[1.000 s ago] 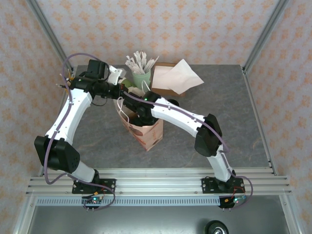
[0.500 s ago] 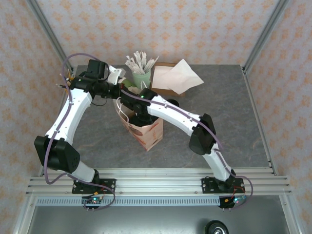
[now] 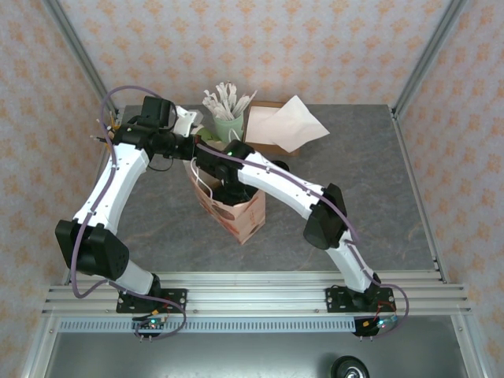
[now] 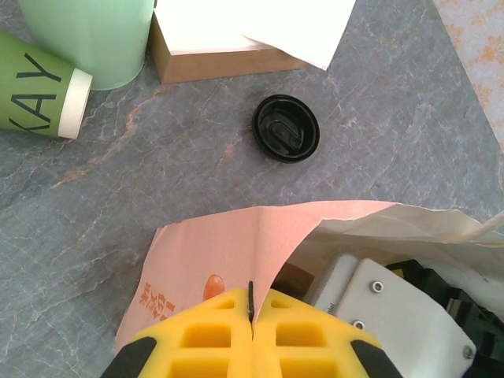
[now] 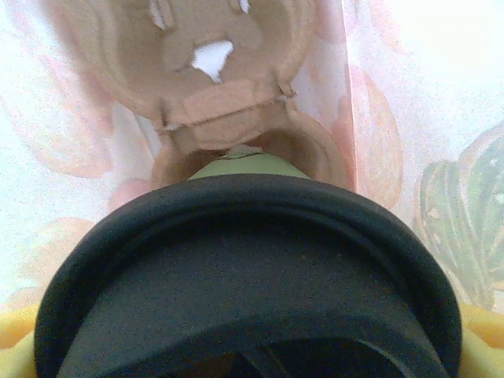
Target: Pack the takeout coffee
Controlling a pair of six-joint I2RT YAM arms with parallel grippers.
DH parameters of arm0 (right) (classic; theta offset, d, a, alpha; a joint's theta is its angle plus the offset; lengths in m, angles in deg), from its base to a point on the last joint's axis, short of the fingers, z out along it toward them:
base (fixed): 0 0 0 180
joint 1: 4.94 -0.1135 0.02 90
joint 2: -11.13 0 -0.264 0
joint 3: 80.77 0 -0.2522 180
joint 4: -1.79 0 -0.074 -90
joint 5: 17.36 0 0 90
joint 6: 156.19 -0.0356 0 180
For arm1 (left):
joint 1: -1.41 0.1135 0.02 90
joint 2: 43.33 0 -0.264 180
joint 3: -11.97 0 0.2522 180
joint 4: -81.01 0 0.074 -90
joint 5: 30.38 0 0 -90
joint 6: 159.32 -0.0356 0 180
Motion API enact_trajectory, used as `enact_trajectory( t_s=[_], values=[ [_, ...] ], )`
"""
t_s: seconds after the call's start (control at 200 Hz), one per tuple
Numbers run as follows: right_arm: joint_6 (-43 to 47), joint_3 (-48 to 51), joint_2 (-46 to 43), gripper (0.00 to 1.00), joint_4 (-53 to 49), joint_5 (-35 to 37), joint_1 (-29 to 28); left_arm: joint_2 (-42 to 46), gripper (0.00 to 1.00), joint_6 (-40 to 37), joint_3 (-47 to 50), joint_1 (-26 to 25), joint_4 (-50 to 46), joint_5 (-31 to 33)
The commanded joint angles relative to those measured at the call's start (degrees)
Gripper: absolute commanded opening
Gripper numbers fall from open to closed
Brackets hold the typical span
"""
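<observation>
"Right end effector [image 5: 246,350], holding anything?"

"Yes. It's spread wide around the takeout coffee [image 5: 244,260], black lid on, down inside the paper bag [image 3: 242,219], just above a cardboard cup carrier [image 5: 228,110]."

"And the left end effector [image 4: 252,335]?"

"Pinched tight on the bag's rim. Beyond it, a loose black lid [image 4: 286,127] lies on the bench [image 4: 394,118]."

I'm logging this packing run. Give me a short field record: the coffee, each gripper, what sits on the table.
coffee: takeout coffee, black lid on, inside the paper bag, above a cardboard carrier
right gripper: spread wide around the takeout coffee
left gripper: shut on the paper bag's edge
on the table: loose black lid, dark green cup on its side, pale green cup, napkin box
</observation>
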Motion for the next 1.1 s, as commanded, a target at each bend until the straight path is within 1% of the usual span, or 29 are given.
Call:
enact_trajectory(
  t_s=[0.0,0.07,0.175,0.345,0.5,0.61,0.861,1.096],
  values=[
    [0.44,2.96,-0.79,0.57,-3.19,3.09,0.07,1.66,0.0,-0.94,-0.59,-0.34,-0.61,2.11],
    [0.02,5.8,-1.21,0.56,-1.05,2.81,0.07,1.61,0.0,-0.94,-0.36,-0.39,-0.53,2.2],
    [-0.95,11.41,-2.49,0.56,5.13,4.16,0.03,1.39,0.0,-0.93,-0.39,-0.36,-0.57,1.61],
    [-2.62,17.7,-3.08,0.56,13.66,3.43,0.03,1.55,0.0,-1.3,-0.35,-0.32,-0.78,1.23],
    [-2.25,28.39,-6.59,0.55,23.01,2.97,-0.06,1.57,0.0,-1.6,0.18,-0.35,-0.63,0.66],
    [-1.38,32.91,-6.07,0.55,23.76,2.1,-0.06,1.57,0.0,-1.47,0.31,-0.4,-0.58,0.11],
    [-1.52,38.04,-6.22,0.54,23.36,-0.09,-0.06,1.5,0.0,-1.67,0.31,-0.39,-0.52,0.0],
    [-2.72,43.33,-2.64,0.53,26.92,-3.76,-0.84,1.32,0.0,-1.64,0.49,-0.39,-0.32,-0.26]
  ],
)
